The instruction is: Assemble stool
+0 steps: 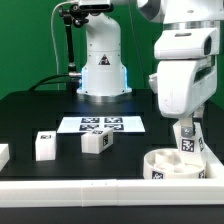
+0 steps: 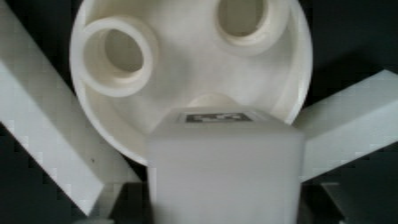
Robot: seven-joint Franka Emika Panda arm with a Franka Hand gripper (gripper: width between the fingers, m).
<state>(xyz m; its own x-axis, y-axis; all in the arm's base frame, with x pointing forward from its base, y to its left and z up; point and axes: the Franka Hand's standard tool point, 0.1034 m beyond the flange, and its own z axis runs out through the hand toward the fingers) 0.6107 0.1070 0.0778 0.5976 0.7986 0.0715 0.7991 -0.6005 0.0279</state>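
Note:
The stool's round white seat (image 1: 160, 166) lies at the front of the black table, on the exterior view's right. A white leg block (image 1: 187, 144) with a black-and-white tag stands upright over the seat's right side. My gripper (image 1: 187, 132) is shut on this block from above. In the wrist view the same leg block (image 2: 221, 160) fills the space between my jaws, tag facing the seat's middle. Beyond it lies the seat (image 2: 178, 70) with two round holes showing. Two more leg blocks (image 1: 44, 146) (image 1: 95, 141) stand loose on the table toward the exterior view's left.
The marker board (image 1: 101, 125) lies flat mid-table in front of the robot base (image 1: 101, 70). A long white border rail (image 1: 70, 188) runs along the front edge. Another white piece (image 1: 3, 154) shows at the exterior view's far left edge.

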